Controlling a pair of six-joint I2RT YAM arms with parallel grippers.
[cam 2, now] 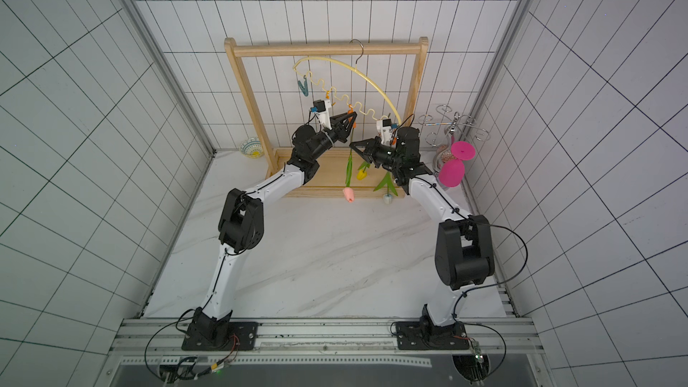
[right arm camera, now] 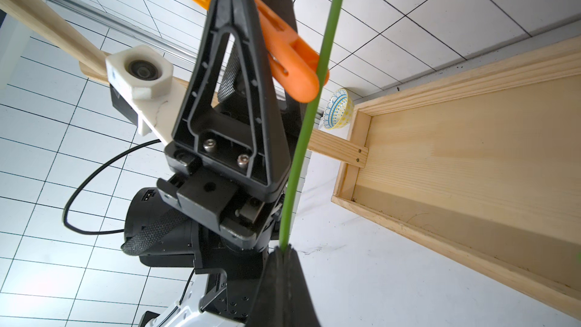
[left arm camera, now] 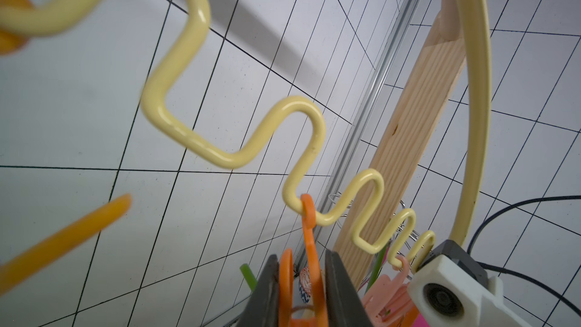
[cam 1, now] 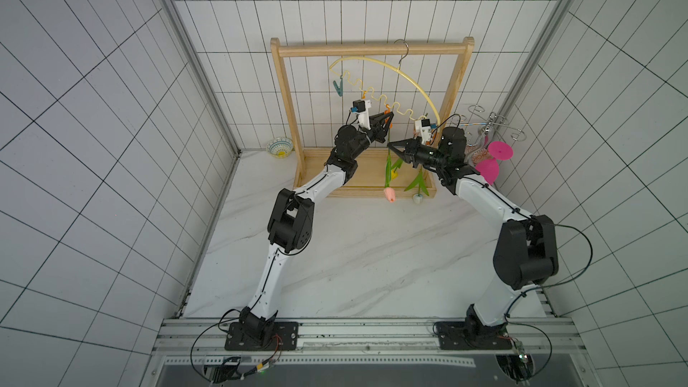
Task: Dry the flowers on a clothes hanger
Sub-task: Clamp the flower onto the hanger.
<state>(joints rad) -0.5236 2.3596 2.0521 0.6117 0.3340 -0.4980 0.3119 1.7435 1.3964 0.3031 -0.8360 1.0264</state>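
Observation:
The pale yellow clothes hanger (cam 1: 409,76) hangs tilted from the wooden rack, and its wavy bar (left arm camera: 301,111) carries the clips. My left gripper (left arm camera: 301,254) is shut on the handles of an orange clip (left arm camera: 309,224) on that bar. My right gripper (right arm camera: 284,248) is shut on the green stem (right arm camera: 314,102) of the pink tulip (cam 1: 389,194), which hangs head down. The stem crosses the orange clip's tips (right arm camera: 306,86); I cannot tell whether it sits between them. A yellow tulip (cam 1: 394,174) and a white tulip (cam 1: 417,199) hang head down beside it.
The wooden rack (cam 1: 372,49) has a tray base (cam 1: 335,180) on the marble table. A teal clip (cam 1: 338,87) hangs at the hanger's raised end and a pink clip (left arm camera: 390,297) near the low end. A patterned bowl (cam 1: 280,147), magenta goblets (cam 1: 499,150) and a silver stand (cam 1: 491,124) sit by the back wall.

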